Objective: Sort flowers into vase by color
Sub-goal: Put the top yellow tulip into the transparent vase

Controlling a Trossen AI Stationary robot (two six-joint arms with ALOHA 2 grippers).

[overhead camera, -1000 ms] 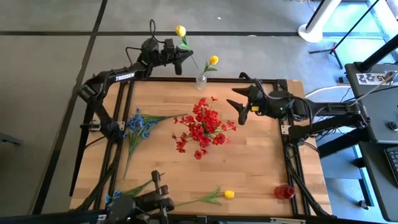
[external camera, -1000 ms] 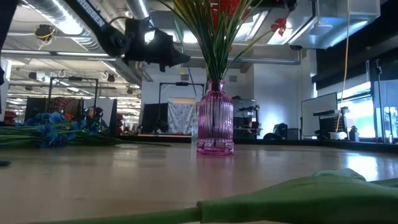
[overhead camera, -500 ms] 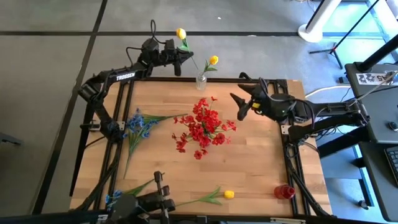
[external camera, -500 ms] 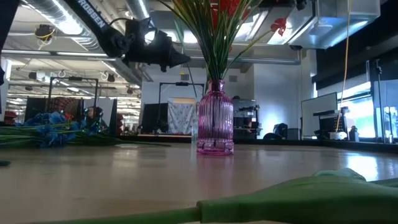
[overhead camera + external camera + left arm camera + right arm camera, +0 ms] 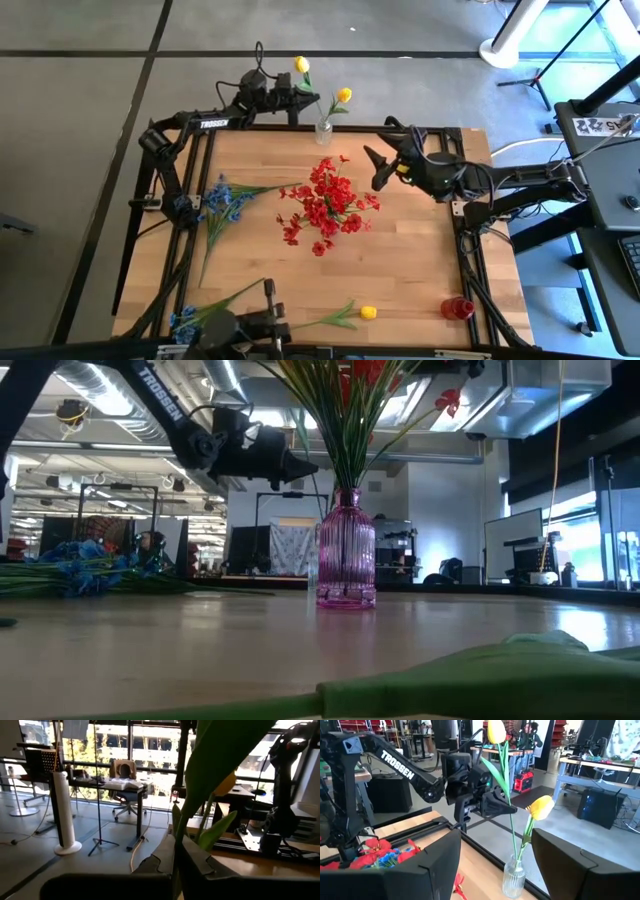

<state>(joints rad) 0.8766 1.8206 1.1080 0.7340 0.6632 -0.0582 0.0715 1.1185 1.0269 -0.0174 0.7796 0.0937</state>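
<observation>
My left gripper [image 5: 296,97] hovers past the table's far edge, just left of a small clear vase [image 5: 323,128], and is shut on a yellow tulip [image 5: 301,65]. A second yellow tulip [image 5: 343,96] stands in that vase. My right gripper [image 5: 376,168] is open above the table, right of the clear vase and facing it. Red sprays [image 5: 325,205] stand in a purple vase [image 5: 346,560] at the table's middle. Blue flowers [image 5: 225,203] lie flat on the left side. Another yellow tulip [image 5: 368,313] lies at the near edge. My left gripper pinches the tulip's green stem about midway along it [image 5: 508,805], between its two fingers [image 5: 160,862]. The fingers come level from the table's left and lie across the stem. The tulip stands nearly upright, head above the fingers, with its lower end reaching the clear vase's neck [image 5: 515,860].
A blue stem [image 5: 185,320] lies at the near left corner and a small red thing [image 5: 458,308] at the near right corner. The black frame rail [image 5: 440,130] runs along the far edge behind the clear vase. Bare wood [image 5: 420,260] shows right of the red sprays.
My left gripper has moved toward the table's right, closer to the clear vase, carrying the tulip along. The tulip's head has come nearer the vase and the stem now stands steeper.
</observation>
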